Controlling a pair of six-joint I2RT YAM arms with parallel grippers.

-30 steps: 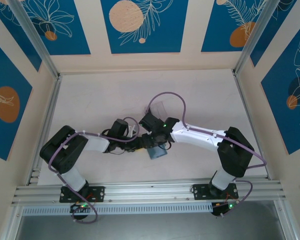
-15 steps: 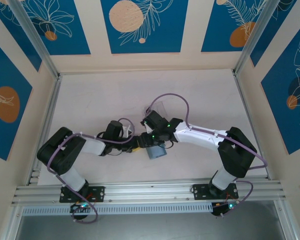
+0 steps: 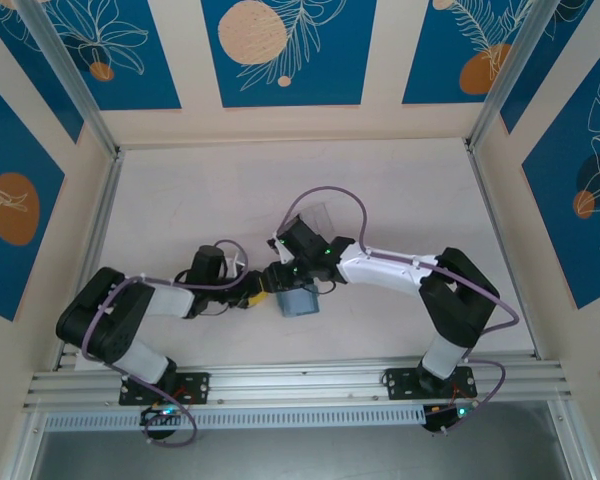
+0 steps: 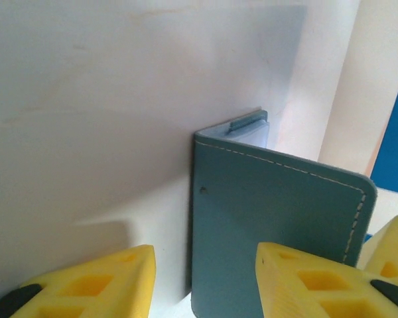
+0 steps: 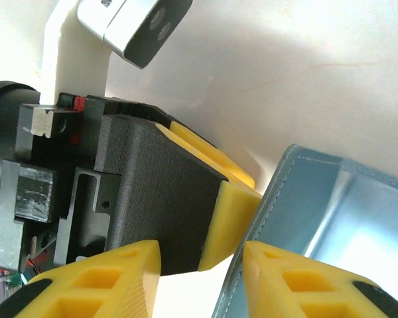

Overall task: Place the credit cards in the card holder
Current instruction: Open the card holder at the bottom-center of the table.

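Plainly the risk lies in how crowded the middle of the pale flat table (image 3: 180, 200) is. The small teal-blue folding card holder of soft stitched material (image 4: 278, 212) sits partly open there, right between the two claws. The left gripper (image 4: 202, 265) is released, its yellow foam fingers (image 4: 99, 285) apart with only the holder's near edge in the gap and nothing pinched. The right gripper (image 5: 200, 255) is likewise parted, one finger just beside the cover's stitched edge, clamped on nothing. With neither claw grasping it, the limp holder could flop shut or tip, and a nudge would slide it. The left claw's dark body sits close to the right one's fingers, so a careless move could knock them together. Whether the dark credit cards already sit in the pockets I cannot tell. A clear plastic box (image 3: 318, 215) lies beyond, near the right wrist, under a looping purple cable (image 3: 330, 192).
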